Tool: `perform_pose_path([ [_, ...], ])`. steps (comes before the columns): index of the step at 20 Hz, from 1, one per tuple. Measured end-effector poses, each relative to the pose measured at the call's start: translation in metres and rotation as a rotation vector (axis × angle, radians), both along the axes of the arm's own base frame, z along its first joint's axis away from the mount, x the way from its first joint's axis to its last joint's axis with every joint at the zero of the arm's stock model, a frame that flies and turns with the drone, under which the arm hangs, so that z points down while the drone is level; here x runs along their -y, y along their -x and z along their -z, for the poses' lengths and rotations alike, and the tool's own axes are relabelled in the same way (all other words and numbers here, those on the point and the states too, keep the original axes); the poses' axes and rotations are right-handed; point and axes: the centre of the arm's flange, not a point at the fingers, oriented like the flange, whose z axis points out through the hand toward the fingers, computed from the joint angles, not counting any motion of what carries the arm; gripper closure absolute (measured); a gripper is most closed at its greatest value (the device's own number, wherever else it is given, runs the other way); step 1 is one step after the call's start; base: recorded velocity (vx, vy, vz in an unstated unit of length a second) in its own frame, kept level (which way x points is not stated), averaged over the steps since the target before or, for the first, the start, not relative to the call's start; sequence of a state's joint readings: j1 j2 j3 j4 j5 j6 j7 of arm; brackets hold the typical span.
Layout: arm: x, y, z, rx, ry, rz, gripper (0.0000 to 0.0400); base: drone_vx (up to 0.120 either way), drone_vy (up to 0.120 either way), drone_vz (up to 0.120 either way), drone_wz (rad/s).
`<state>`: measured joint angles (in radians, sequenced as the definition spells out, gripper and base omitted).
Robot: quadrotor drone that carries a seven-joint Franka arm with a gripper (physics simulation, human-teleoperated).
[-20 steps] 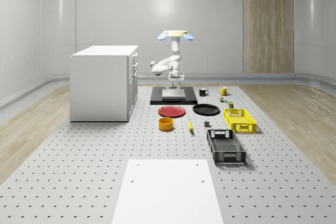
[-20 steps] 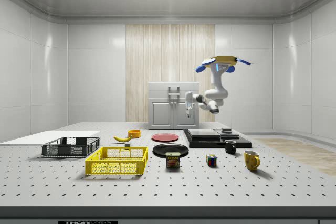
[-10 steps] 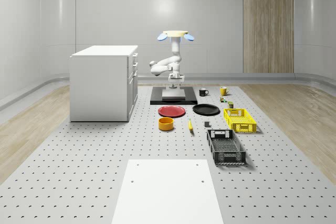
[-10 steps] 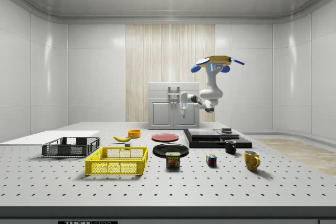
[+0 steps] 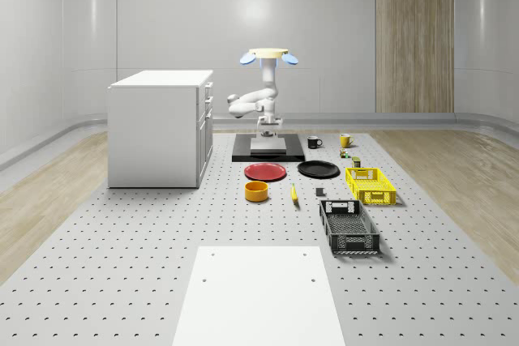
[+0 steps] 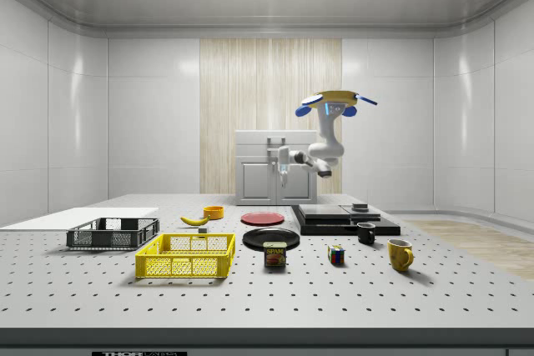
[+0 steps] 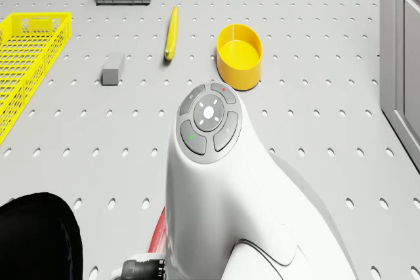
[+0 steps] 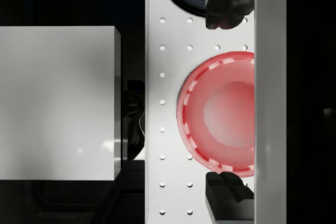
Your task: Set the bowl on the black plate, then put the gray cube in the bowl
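Drone hovering over the black pad, bowl untouched.
Fingers spread, above red plate; risk: descending there misses the bowl.

Perforated table carries bowl, black plate, crates

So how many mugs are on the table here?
2: a black mug and a yellow mug, side by side behind the black plate. None looks hidden.
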<state>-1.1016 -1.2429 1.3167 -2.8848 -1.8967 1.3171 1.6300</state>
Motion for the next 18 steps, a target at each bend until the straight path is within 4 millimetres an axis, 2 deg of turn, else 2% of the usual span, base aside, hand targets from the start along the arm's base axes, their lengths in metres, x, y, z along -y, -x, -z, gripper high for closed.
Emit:
perform_pose_path([
  [18,0.0000,0.0000,0.0000,0.000,0.000,0.000,0.0000,0.120,0.000,-0.004,0.000],
])
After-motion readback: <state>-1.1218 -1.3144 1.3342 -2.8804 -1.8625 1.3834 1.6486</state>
